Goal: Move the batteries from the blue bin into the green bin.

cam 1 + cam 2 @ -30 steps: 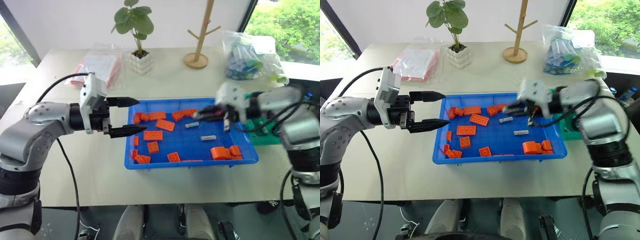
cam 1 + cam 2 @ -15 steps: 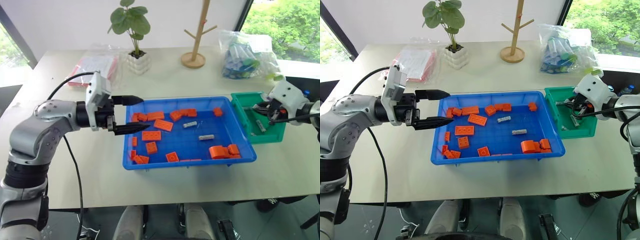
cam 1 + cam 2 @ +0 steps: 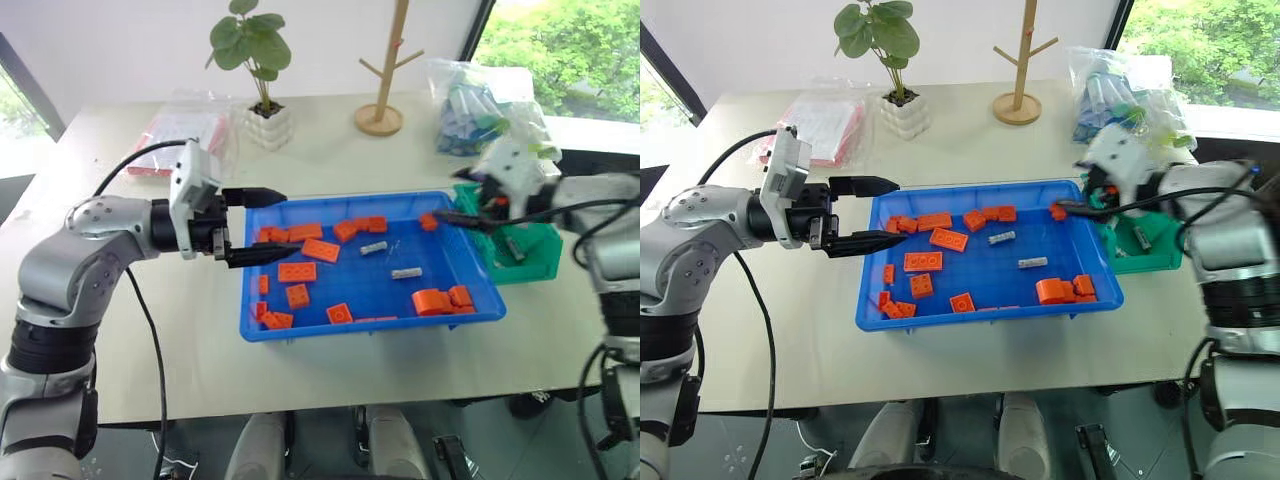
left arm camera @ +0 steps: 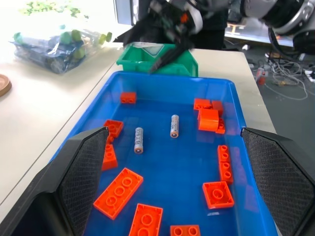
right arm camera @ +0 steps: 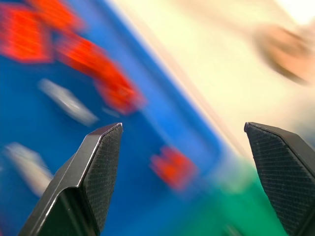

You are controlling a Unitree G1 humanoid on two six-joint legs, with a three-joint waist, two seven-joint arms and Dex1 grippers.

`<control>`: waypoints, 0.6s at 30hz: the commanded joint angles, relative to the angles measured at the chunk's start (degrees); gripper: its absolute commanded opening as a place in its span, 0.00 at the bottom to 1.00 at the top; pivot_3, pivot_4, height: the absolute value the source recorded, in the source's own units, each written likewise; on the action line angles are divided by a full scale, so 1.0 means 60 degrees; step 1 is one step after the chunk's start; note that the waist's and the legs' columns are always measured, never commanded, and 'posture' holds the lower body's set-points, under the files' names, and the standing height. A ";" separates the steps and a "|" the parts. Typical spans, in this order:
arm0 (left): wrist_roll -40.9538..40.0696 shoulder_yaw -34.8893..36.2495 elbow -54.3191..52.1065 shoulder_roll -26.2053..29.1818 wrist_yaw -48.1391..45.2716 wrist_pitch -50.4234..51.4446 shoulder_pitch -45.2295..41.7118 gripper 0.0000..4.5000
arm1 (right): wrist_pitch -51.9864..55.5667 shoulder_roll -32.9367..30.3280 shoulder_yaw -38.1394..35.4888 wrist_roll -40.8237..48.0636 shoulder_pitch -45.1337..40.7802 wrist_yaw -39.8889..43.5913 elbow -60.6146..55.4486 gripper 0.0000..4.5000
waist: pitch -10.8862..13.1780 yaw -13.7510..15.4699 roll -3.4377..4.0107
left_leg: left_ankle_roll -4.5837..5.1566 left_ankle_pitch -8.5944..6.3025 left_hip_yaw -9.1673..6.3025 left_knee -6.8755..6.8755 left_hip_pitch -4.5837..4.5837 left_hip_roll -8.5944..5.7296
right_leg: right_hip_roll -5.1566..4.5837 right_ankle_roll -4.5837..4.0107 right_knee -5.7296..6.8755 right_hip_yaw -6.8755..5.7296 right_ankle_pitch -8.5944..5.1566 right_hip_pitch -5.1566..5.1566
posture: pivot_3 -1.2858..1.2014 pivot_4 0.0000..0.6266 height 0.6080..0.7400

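Observation:
The blue bin [image 3: 370,328] sits mid-table with scattered orange blocks and two batteries [image 3: 375,248] [image 3: 406,272] lying on its floor; the left wrist view shows these batteries [image 4: 139,139] too. The green bin [image 3: 541,262] stands against the blue bin's right end with a battery [image 3: 513,248] inside. My right gripper [image 3: 446,214] hovers over the blue bin's far right corner, open and empty, pointing left. My left gripper [image 3: 290,224] hangs open and empty at the blue bin's left end.
At the back of the table stand a potted plant [image 3: 262,60], a wooden stand [image 3: 385,62] and a clear bag of items [image 3: 482,105]. A flat pink packet [image 3: 190,130] lies at the back left. Several orange blocks [image 3: 303,270] crowd the blue bin's left half.
My right gripper went from the blue bin to the green bin, opened there, and has swung back over the blue bin's far right corner. The left arm kept still.

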 commanded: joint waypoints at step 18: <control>-0.0231 0.0585 -0.0786 0.0268 0.0449 0.0101 0.0331 1.00 | -0.1728 0.2033 0.1983 -0.1331 -0.1088 0.0588 0.3542 0.90 | 0.0001 -0.0038 -0.0003 | -0.0003 0.0002 -0.0003 0.0009 -0.0001 -0.0010 | -0.0004 0.0001 0.0005 0.0000 0.0001 0.0003 | 0.52 0.24 0.64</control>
